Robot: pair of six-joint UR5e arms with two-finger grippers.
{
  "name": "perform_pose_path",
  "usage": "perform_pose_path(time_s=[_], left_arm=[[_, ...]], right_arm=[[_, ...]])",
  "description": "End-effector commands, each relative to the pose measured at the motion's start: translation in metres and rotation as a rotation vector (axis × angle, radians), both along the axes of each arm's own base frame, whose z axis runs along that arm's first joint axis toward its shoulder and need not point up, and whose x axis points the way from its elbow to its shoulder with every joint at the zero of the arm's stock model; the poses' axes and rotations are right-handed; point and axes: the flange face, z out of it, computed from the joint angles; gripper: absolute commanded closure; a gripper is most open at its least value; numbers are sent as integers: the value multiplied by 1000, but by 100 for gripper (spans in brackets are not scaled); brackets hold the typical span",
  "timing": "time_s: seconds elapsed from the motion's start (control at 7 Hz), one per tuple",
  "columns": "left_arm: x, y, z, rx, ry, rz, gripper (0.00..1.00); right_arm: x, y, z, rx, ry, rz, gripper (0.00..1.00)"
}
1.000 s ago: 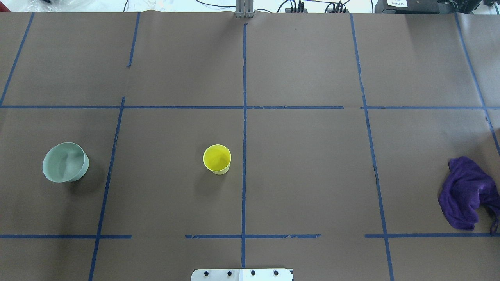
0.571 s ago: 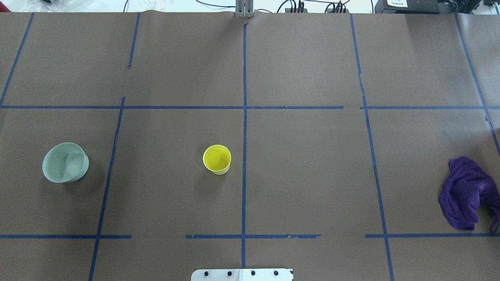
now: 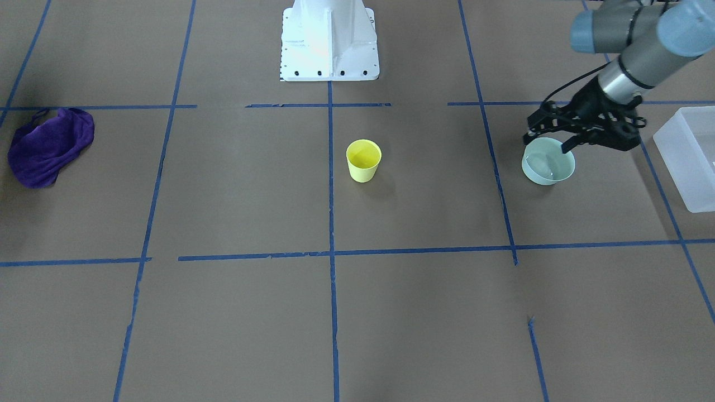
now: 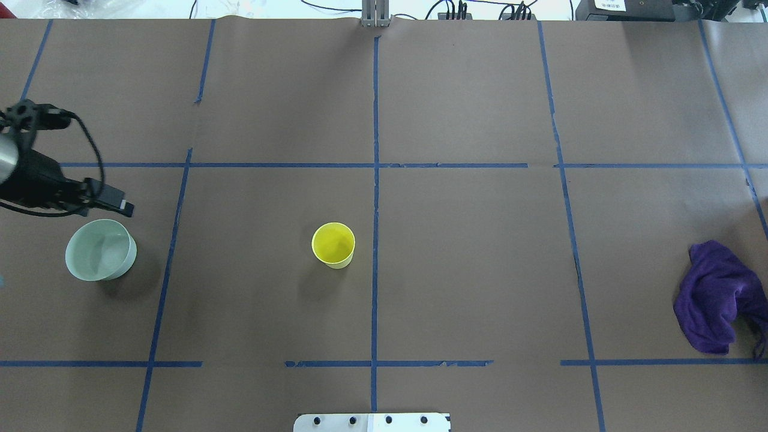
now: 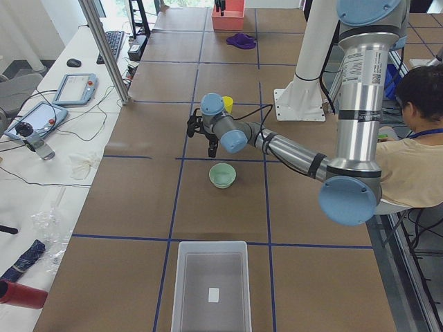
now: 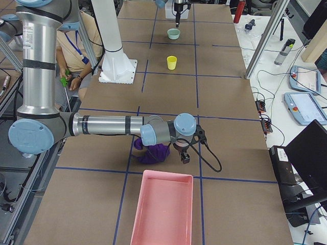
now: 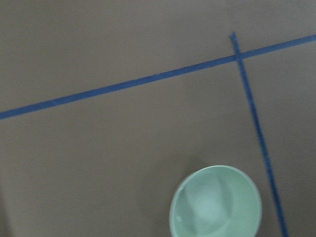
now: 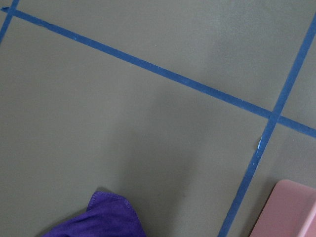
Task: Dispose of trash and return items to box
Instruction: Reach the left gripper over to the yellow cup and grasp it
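Since a second ago the left gripper (image 3: pixel 548 143) has swung into the overhead view, which showed no arm before; the bowl, cup and cloth lie as they did. Its fingers look spread apart and hold nothing. They hover above the pale green bowl (image 3: pixel 548 162), apart from it. The bowl stands upright on the brown paper. In the left wrist view it sits low and to the right, so I judge the gripper is not yet squared over the rim.

The step in hand looks like picking up the yellow cup. To do it well, line up so one finger drops inside the wall and the other outside, then come straight down and pinch gently. A light plastic cup will likely skate or tip if a fingertip lands on the rim. Lift it clear of the table before carrying it to the frosted box (image 3: pixel 686 152), which lies just beyond the bowl at the robot's left end, and let go low inside.

Further out, the yellow cup (image 3: pixel 363 160) stands upright near the table's middle, untouched. The right gripper (image 6: pixel 184 155) hangs over the purple cloth (image 4: pixel 714 297) beside a pink tray (image 6: pixel 162 178); its fingers are spread
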Motion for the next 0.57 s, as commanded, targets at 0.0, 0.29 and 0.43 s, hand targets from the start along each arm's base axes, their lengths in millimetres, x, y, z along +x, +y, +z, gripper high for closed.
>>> perform_pose_path(time_s=[0.0,0.29,0.43], left_arm=[[131,23,-73,-160,-26,-1,0],[182,12,-164,-160,-137,-43,1],[210,33,-166,-142,-157,-53,1]], right_arm=[[0,-1,0,0,-1,0,0],[0,0,0,-1,-2,-1,0],[0,0,0,-1,-2,-1,0]])
